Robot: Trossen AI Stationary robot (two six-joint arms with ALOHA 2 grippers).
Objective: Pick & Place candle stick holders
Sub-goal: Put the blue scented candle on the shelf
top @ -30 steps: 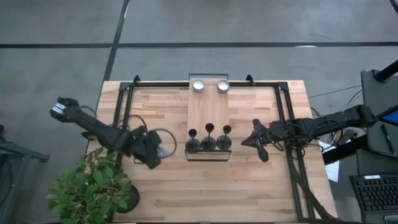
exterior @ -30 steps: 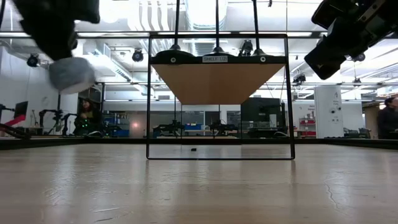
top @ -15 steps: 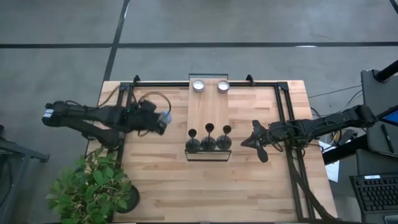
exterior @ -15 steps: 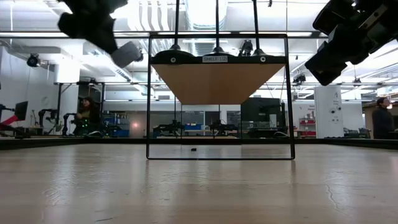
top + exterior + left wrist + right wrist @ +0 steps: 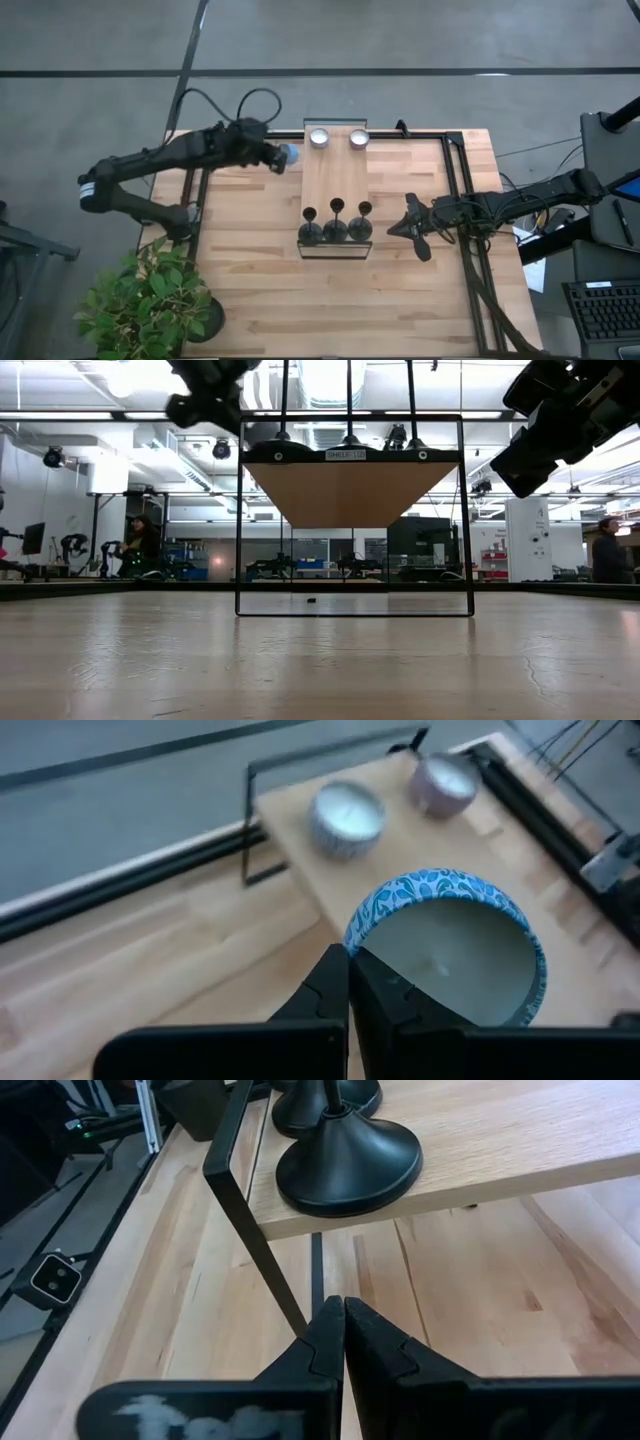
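Right wrist view sits nearest the work: the right gripper (image 5: 330,1320) has its fingers pressed together on nothing, hanging just beside the near end of the shelf (image 5: 335,185), a raised wooden board on a thin black frame that stands on the desk (image 5: 260,290). Right in front of those fingers is the wide disc base of the nearest of the holders (image 5: 348,1170), with a second base behind it.

From above, all three holders (image 5: 336,225) stand upright in a row along the shelf's near end, bases close together or touching; the right gripper (image 5: 408,225) is just to the right of that row.

Each holder looks rigid and matt, probably metal, with most of its weight low in the base. The stem is thin and smooth, so a grip there could slip or let the holder swing; I would take it low on the stem, just above the base, or across the cup. Tight spacing means a neighbour could be knocked over.

Further along, at the shelf's far end, stand two candles (image 5: 338,138) in tins. Just left of them the left gripper (image 5: 283,155) is clamped on the rim of a blue-patterned tin (image 5: 445,955) holding a pale candle, carried above the desk beside the shelf.
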